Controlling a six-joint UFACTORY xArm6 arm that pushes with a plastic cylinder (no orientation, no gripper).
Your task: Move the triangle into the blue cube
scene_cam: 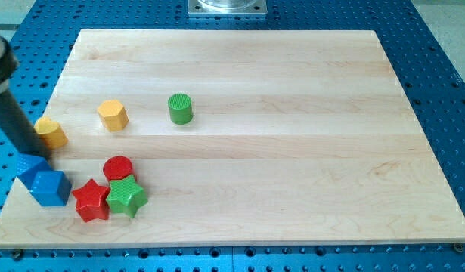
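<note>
A blue triangle (26, 165) lies at the board's left edge and touches the upper left side of the blue cube (50, 187). The dark rod comes down from the view's top left. My tip (37, 153) sits at the triangle's upper edge, just below a yellow block (51, 132). The rod hides part of that yellow block's left side.
A second yellow block (112, 115) and a green cylinder (181, 108) stand further right. A red cylinder (118, 167), a red star (91, 200) and a green star (126, 196) cluster right of the blue cube. The board's left edge (13, 193) is close to the blue blocks.
</note>
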